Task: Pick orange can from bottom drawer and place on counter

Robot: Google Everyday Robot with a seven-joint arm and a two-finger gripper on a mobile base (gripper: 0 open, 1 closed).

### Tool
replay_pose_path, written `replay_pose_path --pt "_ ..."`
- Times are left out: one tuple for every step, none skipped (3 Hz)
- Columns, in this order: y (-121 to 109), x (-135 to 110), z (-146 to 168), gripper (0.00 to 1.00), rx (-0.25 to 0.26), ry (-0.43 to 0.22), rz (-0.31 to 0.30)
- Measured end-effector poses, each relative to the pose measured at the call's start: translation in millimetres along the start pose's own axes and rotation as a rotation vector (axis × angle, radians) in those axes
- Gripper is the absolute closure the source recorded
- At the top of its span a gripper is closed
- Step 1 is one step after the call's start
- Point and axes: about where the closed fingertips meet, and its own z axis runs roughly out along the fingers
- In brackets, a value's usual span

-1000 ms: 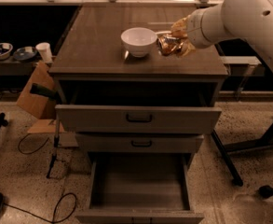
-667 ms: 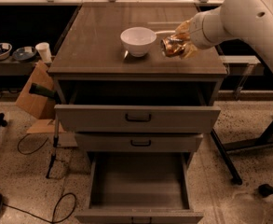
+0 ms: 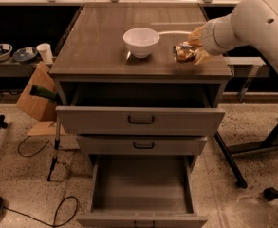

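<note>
The pincer [image 3: 195, 44] is letting go of the tilted orange can [image 3: 184, 52] above the table's [image 3: 96, 51] near-right part; released sideways, the can could roll off.

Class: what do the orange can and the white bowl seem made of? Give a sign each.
The orange can, being released by the gripper over the counter: likely metal, shiny silvery end. The white bowl: perhaps ceramic or plastic, smooth glossy white.

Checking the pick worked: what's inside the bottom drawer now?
Only bare floor shows in the bottom drawer; its back strip is covered by the drawer above. The gripper is letting go of the orange can over the counter's right side.
</note>
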Motion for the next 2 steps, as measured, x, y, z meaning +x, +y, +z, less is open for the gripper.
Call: replay_pose_path --pt "4.7 10.3 -6.5 0.32 -0.002 0.014 0.005" --pt "4.7 10.6 -6.9 0.08 -0.001 0.014 0.004"
